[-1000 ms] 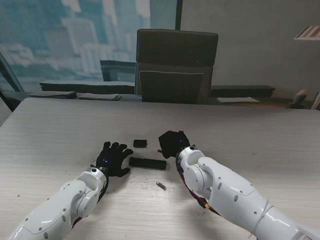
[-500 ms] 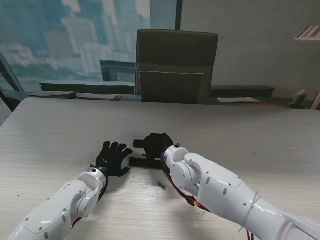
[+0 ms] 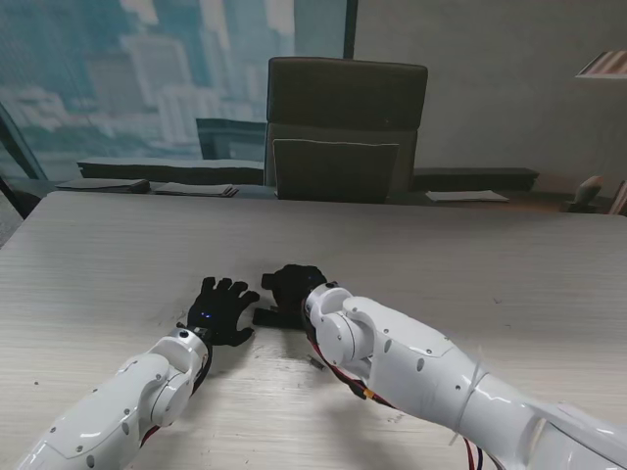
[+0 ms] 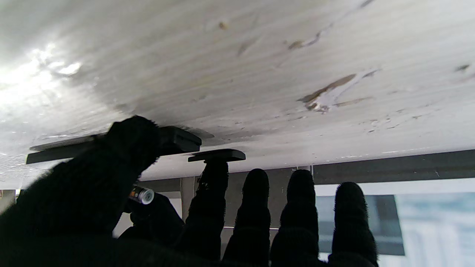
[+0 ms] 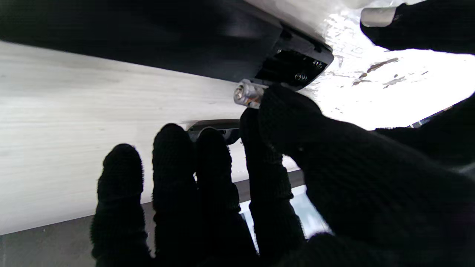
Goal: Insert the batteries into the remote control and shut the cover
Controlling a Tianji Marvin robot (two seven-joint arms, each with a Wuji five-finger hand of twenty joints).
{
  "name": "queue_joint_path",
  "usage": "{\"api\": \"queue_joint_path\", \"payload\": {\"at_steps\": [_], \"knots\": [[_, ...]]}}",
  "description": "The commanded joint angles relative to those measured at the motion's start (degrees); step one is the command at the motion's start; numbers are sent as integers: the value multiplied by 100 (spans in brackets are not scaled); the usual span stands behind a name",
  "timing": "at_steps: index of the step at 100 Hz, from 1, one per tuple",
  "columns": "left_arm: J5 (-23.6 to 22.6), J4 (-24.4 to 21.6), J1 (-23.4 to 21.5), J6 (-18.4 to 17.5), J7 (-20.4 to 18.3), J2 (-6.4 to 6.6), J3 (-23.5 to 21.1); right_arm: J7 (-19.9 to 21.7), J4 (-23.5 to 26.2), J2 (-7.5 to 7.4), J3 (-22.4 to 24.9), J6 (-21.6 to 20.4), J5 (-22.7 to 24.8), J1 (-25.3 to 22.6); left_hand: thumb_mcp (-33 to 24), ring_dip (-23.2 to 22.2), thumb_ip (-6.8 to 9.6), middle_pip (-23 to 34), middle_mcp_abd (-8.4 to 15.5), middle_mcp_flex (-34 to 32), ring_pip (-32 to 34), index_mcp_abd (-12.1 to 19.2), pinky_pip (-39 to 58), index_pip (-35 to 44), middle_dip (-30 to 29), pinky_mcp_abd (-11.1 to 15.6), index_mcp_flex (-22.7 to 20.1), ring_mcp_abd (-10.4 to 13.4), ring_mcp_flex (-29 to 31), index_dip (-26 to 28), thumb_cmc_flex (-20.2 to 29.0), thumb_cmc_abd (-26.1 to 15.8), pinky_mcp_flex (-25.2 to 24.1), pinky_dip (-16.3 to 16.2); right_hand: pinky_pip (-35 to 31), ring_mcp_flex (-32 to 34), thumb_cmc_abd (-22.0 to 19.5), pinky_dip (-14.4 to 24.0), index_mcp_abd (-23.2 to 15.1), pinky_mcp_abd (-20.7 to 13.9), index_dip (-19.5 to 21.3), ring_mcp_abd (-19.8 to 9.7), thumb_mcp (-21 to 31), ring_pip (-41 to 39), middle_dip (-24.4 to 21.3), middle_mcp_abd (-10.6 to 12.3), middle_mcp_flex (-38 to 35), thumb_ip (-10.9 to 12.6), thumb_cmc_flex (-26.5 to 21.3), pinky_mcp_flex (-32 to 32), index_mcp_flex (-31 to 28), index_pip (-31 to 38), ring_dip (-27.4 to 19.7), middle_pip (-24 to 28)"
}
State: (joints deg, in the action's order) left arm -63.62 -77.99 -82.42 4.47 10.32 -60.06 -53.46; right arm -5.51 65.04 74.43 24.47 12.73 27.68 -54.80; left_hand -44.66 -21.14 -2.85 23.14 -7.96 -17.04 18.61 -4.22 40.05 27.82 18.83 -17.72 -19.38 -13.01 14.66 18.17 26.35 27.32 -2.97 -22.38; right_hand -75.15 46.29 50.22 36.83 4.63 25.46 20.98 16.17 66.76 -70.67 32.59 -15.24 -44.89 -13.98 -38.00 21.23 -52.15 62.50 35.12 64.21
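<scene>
The black remote lies on the table between my hands, partly hidden by my right hand. In the right wrist view the remote shows its open battery compartment. A silver-tipped battery is pinched between that hand's thumb and forefinger, right at the compartment's edge. The loose cover lies flat just beyond, partly behind the fingers. My left hand rests flat on the table, fingers spread, its thumb against the remote's end. The cover and the held battery also show in the left wrist view.
A second battery lies on the table nearer to me, beside my right forearm. A dark office chair stands at the table's far edge. The wooden table top stretches wide to the right.
My right hand has swung left with the battery, from beside the remote to over it, and now hides the cover in the stand view. The left hand has not moved.
</scene>
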Motion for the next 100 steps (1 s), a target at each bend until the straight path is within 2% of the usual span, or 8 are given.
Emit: {"api": "queue_joint_path", "payload": {"at_steps": [1, 57, 100], "knots": [[-4, -10, -3, 25, -77, 1, 22, 117, -18, 85, -38, 24, -52, 7, -118, -36, -56, 17, -141, 107, -41, 7, -80, 30, -67, -68, 71, -78, -119, 4, -112, -52, -130, -60, -224, 5, -165, 92, 6, 152, 163, 101, 101, -128, 56, -194, -42, -63, -268, -2, -256, 148, 89, 49], [5, 3, 2, 34, -69, -1, 32, 106, -596, 373, -320, 30, -232, 245, -132, -35, -53, 21, -137, 98, -36, 5, -65, 42, -65, -68, 43, -89, -119, 11, -103, -48, -125, -59, -234, 6, -194, 87, -8, 141, 184, 97, 88, -131, 83, -199, -20, -56, -273, -11, -255, 127, 93, 39], [-5, 12, 15, 29, -79, 3, 50, 69, -705, 467, -362, 140, -270, 306, -209, -36, -40, 28, -142, 93, -27, 54, -42, 158, -61, -68, -28, -92, -112, 72, -61, -33, -107, -60, -258, 1, -202, 87, 7, 147, 191, 112, 89, -145, 87, -211, -15, -50, -264, -10, -246, 122, 101, 47]]}}
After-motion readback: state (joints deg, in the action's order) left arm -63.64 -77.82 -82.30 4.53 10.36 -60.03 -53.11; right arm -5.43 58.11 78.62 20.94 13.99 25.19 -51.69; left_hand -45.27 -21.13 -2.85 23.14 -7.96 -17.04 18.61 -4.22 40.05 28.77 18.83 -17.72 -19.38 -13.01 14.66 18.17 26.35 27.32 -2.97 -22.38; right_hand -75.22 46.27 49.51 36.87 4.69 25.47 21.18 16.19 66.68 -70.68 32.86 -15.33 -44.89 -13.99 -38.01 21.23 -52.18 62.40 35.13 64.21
